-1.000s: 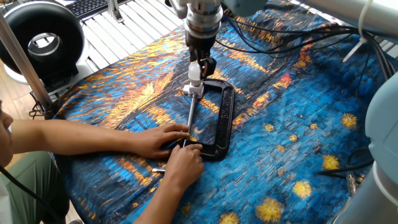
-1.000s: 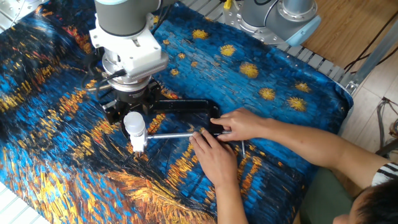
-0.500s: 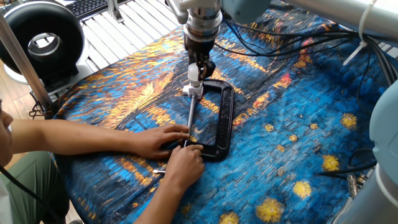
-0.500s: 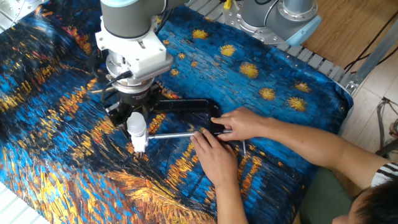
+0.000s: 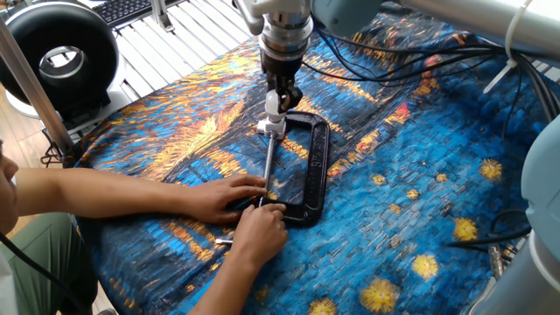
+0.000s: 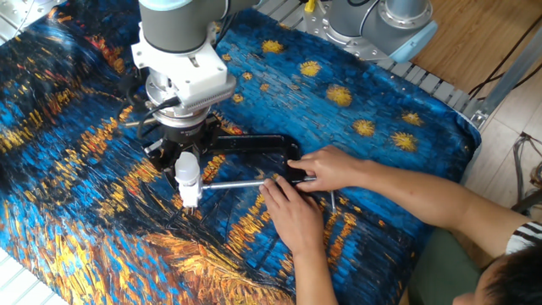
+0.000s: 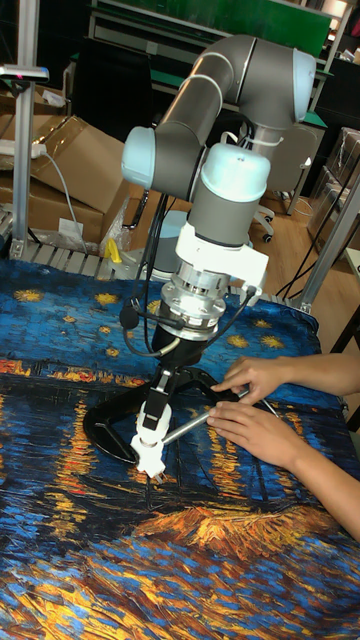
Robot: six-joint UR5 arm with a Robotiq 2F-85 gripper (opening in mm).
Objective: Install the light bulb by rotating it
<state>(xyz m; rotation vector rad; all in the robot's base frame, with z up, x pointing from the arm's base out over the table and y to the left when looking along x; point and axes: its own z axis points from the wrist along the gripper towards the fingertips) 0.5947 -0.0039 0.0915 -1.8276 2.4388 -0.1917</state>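
From my station: gripper [image 6: 185, 161] pointing down at the left end of the clamp [image 6: 254, 146], fingers clenched on the light bulb [image 6: 186, 169]. Bulb sits upright on the white socket [image 6: 190, 194], on the painted cloth [image 6: 102, 237]. To the right, two hands [image 6: 296, 216] press the clamp's screw rod [image 6: 233, 183] down.

Looks like a robot lab or workshop. A big grey robot arm [image 7: 215, 120] over a table spread with a blue and gold painted cloth [image 6: 76, 220]. Behind the arm, cardboard boxes [image 7: 70, 170] and a metal frame post [image 7: 335, 240]. Left of the table, a round black fan [image 5: 57, 57] and a keyboard [image 5: 122, 9]. On the table's edge, the arm's base [image 6: 394, 21], and beyond the table a wood floor [image 6: 491, 42].
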